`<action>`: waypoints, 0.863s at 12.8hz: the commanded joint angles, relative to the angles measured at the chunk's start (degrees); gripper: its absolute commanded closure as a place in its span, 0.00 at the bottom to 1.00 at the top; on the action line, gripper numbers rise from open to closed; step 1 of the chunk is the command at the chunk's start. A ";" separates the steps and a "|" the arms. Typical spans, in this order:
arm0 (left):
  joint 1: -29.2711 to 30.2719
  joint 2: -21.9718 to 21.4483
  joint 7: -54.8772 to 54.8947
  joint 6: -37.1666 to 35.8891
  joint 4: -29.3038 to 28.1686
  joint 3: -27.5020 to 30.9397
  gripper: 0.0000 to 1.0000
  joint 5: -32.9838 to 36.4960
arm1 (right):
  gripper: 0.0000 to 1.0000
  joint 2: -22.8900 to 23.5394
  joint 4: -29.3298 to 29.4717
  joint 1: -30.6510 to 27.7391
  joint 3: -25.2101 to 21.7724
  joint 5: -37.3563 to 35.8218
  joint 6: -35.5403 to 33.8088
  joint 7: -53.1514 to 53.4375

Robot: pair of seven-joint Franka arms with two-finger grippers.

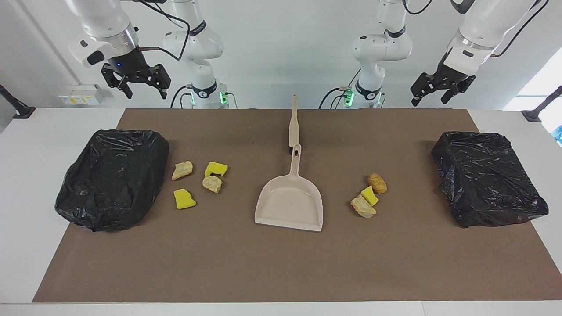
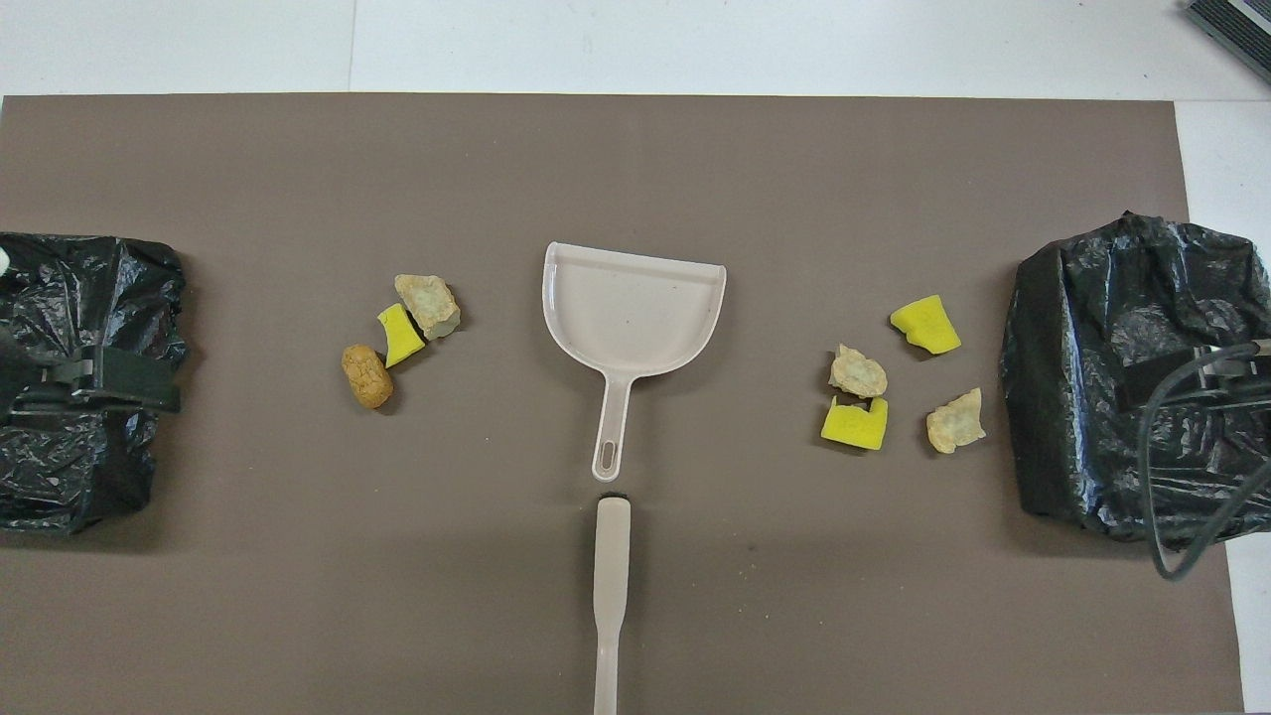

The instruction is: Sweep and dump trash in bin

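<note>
Both the left gripper [image 1: 429, 90] and right gripper [image 1: 141, 83] hang open and empty above the desk [image 1: 26, 145]. 7 scraps sit in 2 clusters, 3 [image 1: 369, 195] and 4 [image 1: 199, 182], flanking the dustpan [image 1: 290, 202]. Sweeping with the brush [image 1: 293, 123] could scatter the light scraps past the pan or snag a bin [image 1: 112, 177] liner.

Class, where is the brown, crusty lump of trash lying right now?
The brown lump lies on the mat toward the left arm's end, between the dustpan and a black bag, touching a yellow chunk.

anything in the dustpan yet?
No. The dustpan tray is bare; all seven scraps of trash lie on the mat beside it. What is under the pan is hidden.
</note>
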 commanded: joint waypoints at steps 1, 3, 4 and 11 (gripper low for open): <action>-3.48 -3.23 -1.35 3.81 -6.43 -0.17 0.00 0.19 | 0.00 -0.78 -0.56 -0.33 0.31 1.06 0.76 0.85; -8.04 -3.15 -6.51 7.75 -9.33 -0.17 0.00 0.10 | 0.00 -0.78 -0.56 -0.33 0.31 1.06 0.76 0.85; -10.33 -3.06 -9.59 10.64 -11.26 -0.17 0.00 0.19 | 0.00 -0.78 -0.56 -0.42 0.31 1.06 0.76 0.77; -20.80 -1.74 -16.12 23.15 -19.44 -0.17 0.00 0.10 | 0.00 -0.78 -0.65 -0.33 0.31 1.15 0.76 0.76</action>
